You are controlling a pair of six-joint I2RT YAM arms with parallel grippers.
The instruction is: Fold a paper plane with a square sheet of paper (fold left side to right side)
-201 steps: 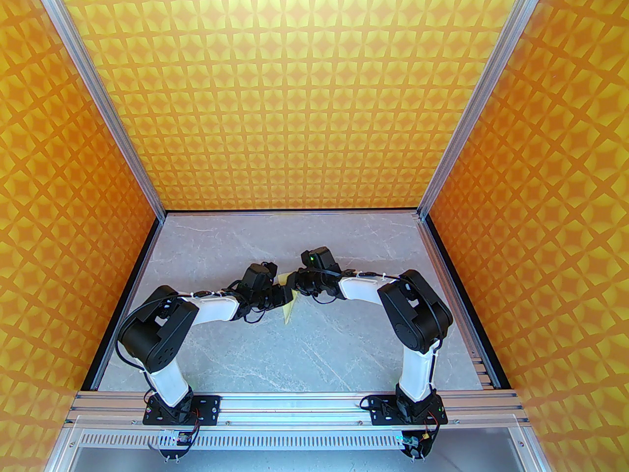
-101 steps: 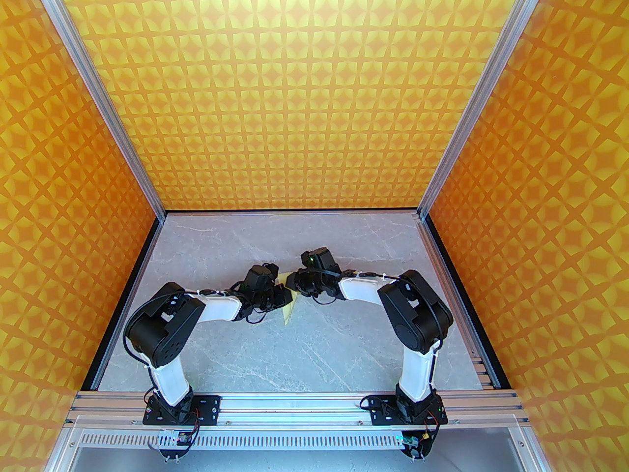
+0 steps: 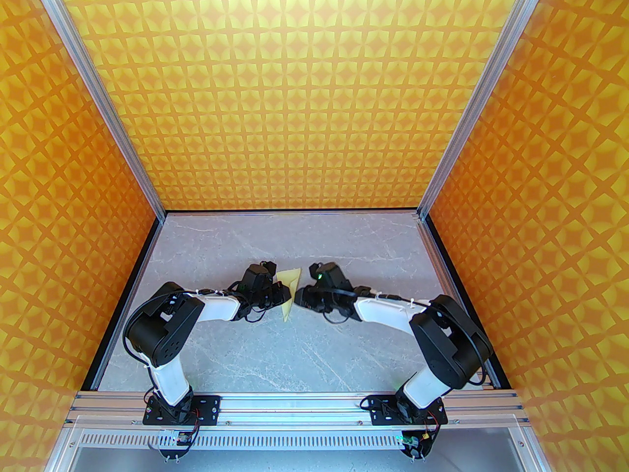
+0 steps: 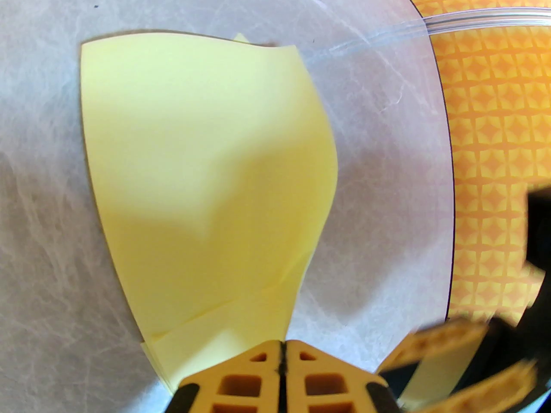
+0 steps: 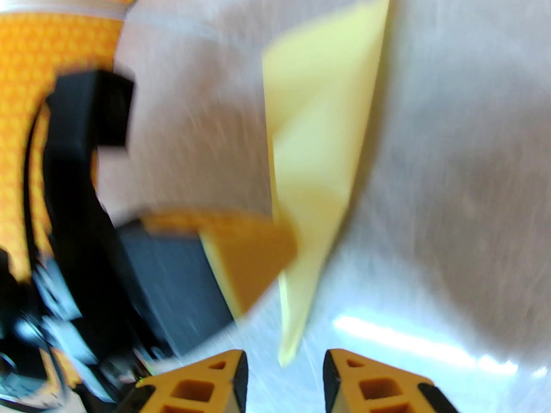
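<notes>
The pale yellow sheet of paper (image 3: 291,278) is folded into a narrow pointed shape and resting on the grey table, between the two arms. My left gripper (image 3: 286,297) is shut on its lower edge. In the left wrist view the fingertips (image 4: 262,359) pinch the sheet of paper (image 4: 206,166), which bulges and shows creases. My right gripper (image 3: 299,297) stands just right of the paper, open. The right wrist view is blurred: the right gripper (image 5: 285,374) has a clear gap, and the pointed end of the paper (image 5: 318,144) lies just beyond it.
The marble-grey table (image 3: 304,352) is walled by orange patterned panels left, right and behind, with aluminium posts (image 3: 442,165) at the corners. Both arm bases sit on the near rail (image 3: 295,403). The left gripper's finger (image 5: 249,252) crosses the right wrist view.
The left gripper closed on the paper. The right gripper opened and let go, and the right arm drew back to the right. The paper's upper flap now stands free.
</notes>
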